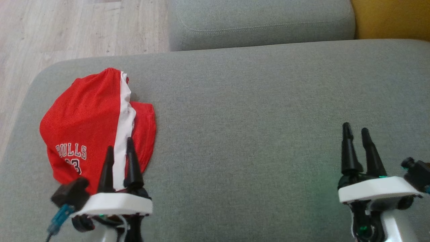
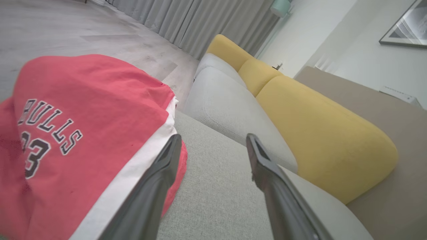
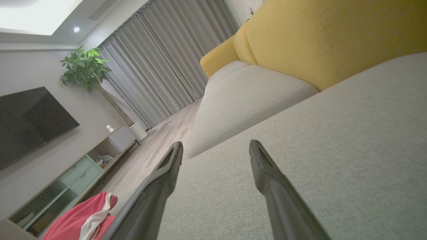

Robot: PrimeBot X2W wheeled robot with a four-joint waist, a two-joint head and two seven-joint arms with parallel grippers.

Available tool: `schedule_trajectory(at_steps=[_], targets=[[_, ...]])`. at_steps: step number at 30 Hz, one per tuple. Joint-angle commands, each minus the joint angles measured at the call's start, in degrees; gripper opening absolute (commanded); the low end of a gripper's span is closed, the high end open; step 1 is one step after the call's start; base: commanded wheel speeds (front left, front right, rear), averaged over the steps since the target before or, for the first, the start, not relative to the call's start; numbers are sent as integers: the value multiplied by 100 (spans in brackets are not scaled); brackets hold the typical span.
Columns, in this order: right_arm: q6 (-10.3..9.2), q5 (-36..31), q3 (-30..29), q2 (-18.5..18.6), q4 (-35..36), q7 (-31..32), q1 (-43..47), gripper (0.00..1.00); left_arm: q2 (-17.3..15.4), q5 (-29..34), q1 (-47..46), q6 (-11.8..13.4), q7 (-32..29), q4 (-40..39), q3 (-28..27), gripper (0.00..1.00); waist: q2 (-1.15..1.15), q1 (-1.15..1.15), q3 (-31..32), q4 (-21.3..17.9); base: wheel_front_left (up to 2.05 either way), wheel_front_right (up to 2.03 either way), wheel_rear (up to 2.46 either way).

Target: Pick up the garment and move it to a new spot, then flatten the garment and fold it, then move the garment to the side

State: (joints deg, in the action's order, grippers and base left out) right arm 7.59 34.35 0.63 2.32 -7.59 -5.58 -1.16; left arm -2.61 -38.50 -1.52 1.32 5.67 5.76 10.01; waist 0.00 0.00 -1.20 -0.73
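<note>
- The garment (image 1: 87,127) is lying in a heap on the left end of the seat cushion (image 1: 252,111).
- The left gripper (image 1: 119,144) is sitting at the garment's near edge.
- The right gripper (image 1: 355,128) is sitting well apart, over the cushion's right end.
- A second cushion (image 1: 262,20) is lying behind, with the floor (image 1: 67,30) stretching to its left and a backrest (image 1: 393,18) to its right.

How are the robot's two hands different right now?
The left gripper is at the edge of the red garment; the right gripper is over bare grey sofa. The left wrist view shows the garment big and close; the right wrist view shows it small. Both grippers are open, empty.
</note>
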Motion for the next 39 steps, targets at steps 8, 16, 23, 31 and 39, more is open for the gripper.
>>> schedule_trajectory(at_steps=[8,16,23,31,39], targets=[[-7,-979,235,41,287,-211,-236,100,-289,1013,-437,370,193,-49,497,100,0,0,23,3,0,0,0],[-7,-1696,312,43,451,-345,-222,100,-557,1682,-613,773,329,32,1064,100,0,0,33,-13,0,0,0],[-8,-2367,416,46,562,-463,-196,100,-807,2292,-786,1114,449,183,1608,100,0,0,39,-36,0,0,0],[-8,-3081,516,48,651,-598,-172,100,-995,2802,-970,1494,584,331,2120,100,0,0,26,-41,0,0,0],[-9,-2814,526,51,536,-716,-95,100,-755,2300,-859,1551,704,52,1929,100,0,0,-3,-36,0,0,0]])
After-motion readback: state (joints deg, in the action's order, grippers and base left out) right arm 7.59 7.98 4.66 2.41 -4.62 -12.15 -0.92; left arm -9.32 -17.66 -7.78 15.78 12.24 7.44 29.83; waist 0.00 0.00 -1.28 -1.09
